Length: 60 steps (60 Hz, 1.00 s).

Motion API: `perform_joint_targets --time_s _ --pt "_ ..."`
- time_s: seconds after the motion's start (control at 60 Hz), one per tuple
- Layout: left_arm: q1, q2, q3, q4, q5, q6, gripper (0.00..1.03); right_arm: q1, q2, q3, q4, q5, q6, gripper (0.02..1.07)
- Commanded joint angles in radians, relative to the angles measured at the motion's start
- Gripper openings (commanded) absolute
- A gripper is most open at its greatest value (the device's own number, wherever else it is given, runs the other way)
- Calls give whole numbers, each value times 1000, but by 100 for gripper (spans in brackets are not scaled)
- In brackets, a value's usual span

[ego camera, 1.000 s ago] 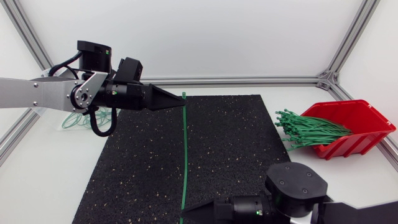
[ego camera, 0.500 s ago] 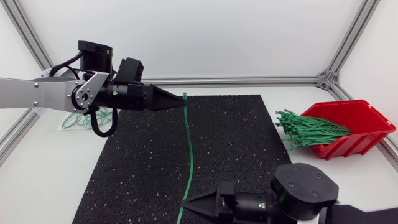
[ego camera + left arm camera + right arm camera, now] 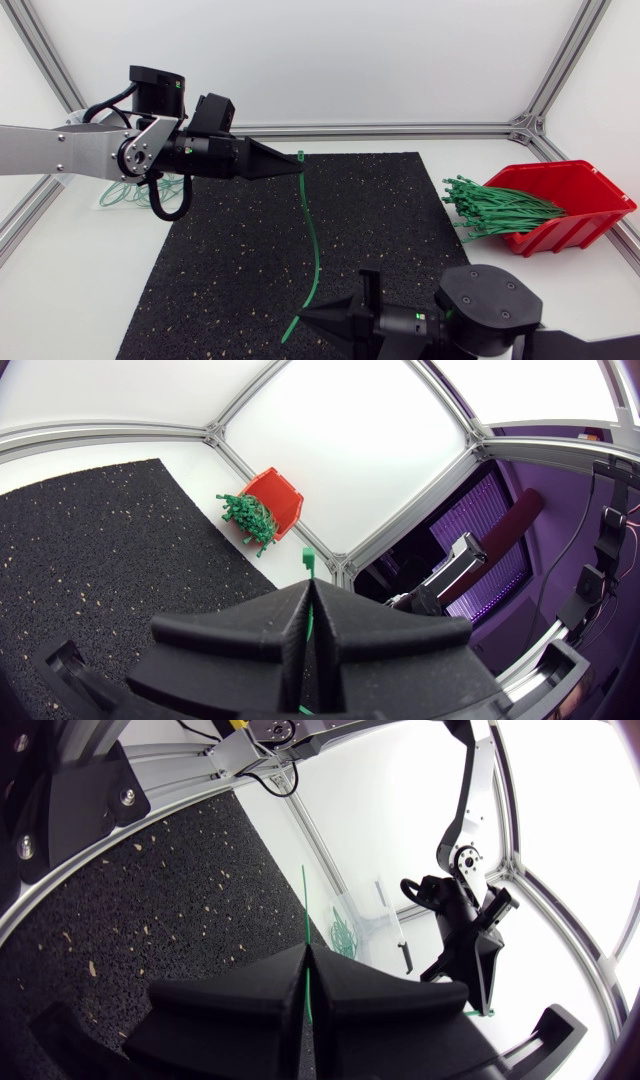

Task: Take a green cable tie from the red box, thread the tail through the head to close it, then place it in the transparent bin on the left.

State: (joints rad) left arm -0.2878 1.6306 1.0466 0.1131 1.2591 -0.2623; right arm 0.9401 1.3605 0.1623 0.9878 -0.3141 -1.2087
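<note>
Head view: nearest the camera, the right gripper (image 3: 303, 318) comes in from the right edge and is closed on the tail end of a green cable tie (image 3: 315, 250), with a short tip poking out past its fingers. The tie rises in a shallow bow over the black mat (image 3: 220, 270) to the left gripper (image 3: 297, 168), which is clamped just below the tie's small square head. The step in hand looks like the threading: the loop is not yet formed, and the next move probably calls for curling the tail round and lining its tip up with the head's slot. The red box (image 3: 585, 195) of spare ties (image 3: 495, 205) sits well apart near the surface's right edge, and the transparent bin (image 3: 390, 925) lies beyond the left arm, so closing over the mat's middle should meet neither.
</note>
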Motion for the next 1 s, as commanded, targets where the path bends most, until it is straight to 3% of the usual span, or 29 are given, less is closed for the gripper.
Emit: perform_joint_targets --time_s 0.0,0.167,0.467,0.583,0.667,0.75,0.917,0.983 --pt "-10 -3 12 7 5 -15 4 3 3 -21 -8 9 123 8" --pt "-8 -3 10 5 3 -15 4 -6 0 -33 -12 0 245 8" --pt "-10 -3 12 3 3 -22 4 -1 40 -60 9 -14 270 8" --pt "-13 -2 15 3 3 -28 4 -20 -11 -67 -28 -151 319 8" --pt "-14 2 13 3 0 -28 4 -18 -64 -35 -161 -200 365 8" --pt "-14 0 12 3 -1 -28 4 -15 -182 45 -505 -249 434 8" --pt "-19 0 6 7 -4 -26 4 0 -215 91 -546 -174 520 8" --pt "-21 0 6 8 -6 -26 4 -3 -233 126 -620 -160 568 8"
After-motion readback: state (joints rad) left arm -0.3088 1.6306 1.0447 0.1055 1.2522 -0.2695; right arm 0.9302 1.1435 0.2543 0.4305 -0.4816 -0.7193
